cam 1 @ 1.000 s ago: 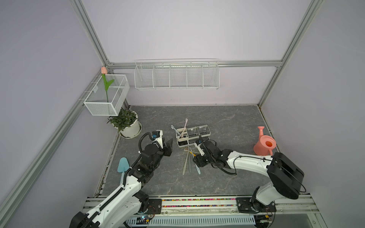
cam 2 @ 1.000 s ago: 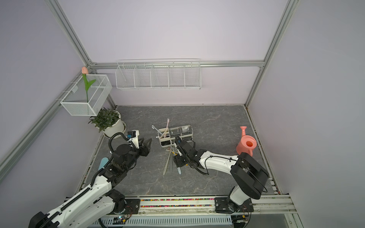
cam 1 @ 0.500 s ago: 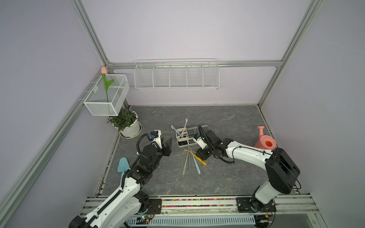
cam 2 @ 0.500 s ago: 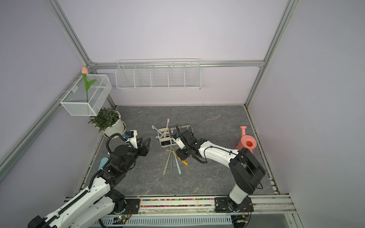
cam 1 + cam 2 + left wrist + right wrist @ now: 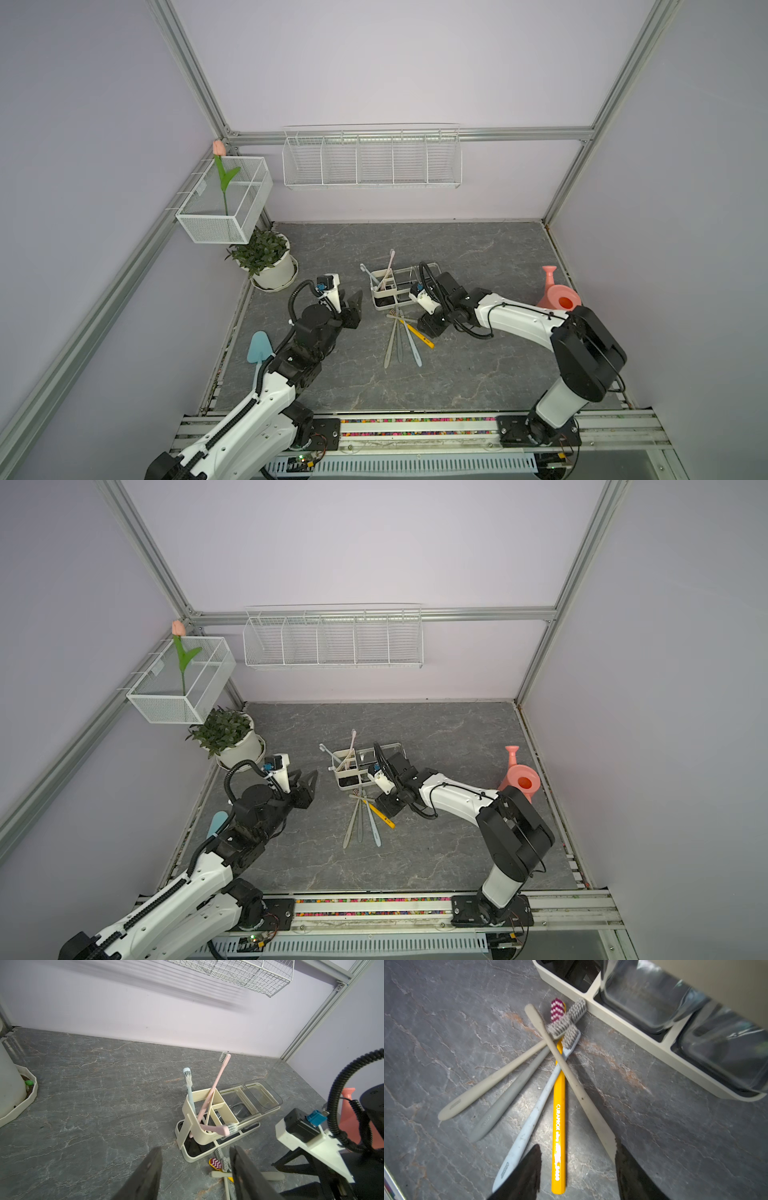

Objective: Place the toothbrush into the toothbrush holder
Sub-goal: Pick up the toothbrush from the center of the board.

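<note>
My right gripper [image 5: 577, 1147] hung low over the grey marbled tabletop [image 5: 675, 1147], black jaws apart and empty. They straddled the handle end of the yellow plastic toothbrush [image 5: 559, 1105] with magenta-and-white bristles. That brush lay flat in a fan with a pale blue flat toothbrush [image 5: 533, 1113], a grey toothbrush [image 5: 508, 1095] and two beige ones. The crossing beige toothbrush [image 5: 571, 1076] lay over the others and ran up to one of my fingers; whether it touched I could not tell. The bristle heads lay just beside the base of the cream-white oblong toothbrush holder [image 5: 633, 1036]. A pink toothbrush [image 5: 214, 1088] and a pale blue standing toothbrush [image 5: 190, 1093] leaned in its cream divided bin. My left gripper [image 5: 196, 1149] hovered near the holder, jaws parted, holding nothing.
</note>
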You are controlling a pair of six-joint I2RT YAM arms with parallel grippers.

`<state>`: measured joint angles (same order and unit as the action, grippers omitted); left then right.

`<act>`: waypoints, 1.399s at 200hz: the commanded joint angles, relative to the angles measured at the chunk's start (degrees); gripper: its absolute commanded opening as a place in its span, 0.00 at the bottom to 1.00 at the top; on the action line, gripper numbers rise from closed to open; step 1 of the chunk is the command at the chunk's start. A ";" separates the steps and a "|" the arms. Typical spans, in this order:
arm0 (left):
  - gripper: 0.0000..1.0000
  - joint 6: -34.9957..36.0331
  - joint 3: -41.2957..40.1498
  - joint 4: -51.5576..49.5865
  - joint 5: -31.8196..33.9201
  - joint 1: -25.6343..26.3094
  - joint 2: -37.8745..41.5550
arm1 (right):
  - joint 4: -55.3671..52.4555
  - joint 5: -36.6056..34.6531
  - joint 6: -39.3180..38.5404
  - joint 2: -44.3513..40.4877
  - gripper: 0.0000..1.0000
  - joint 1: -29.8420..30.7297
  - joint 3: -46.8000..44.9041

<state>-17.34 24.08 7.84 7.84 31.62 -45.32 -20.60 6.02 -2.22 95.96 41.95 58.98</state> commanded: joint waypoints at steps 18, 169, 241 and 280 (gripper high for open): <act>0.56 -1.03 0.36 0.14 -0.39 0.12 0.05 | 3.81 0.84 -1.13 0.89 0.59 -0.56 -1.48; 0.56 -1.11 0.40 0.69 -0.65 0.16 -1.39 | 1.79 -0.44 -2.02 7.65 0.50 -1.15 2.43; 0.56 -0.93 0.27 0.86 -0.09 0.16 -1.34 | -0.23 -0.95 -3.34 9.59 0.40 -1.12 3.51; 0.56 -1.02 0.20 0.95 -0.10 0.12 -1.44 | -1.11 -1.13 -4.09 10.69 0.37 -1.17 3.87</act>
<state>-17.54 24.08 7.90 7.55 31.62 -46.81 -19.38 4.69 -4.36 104.97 41.06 62.15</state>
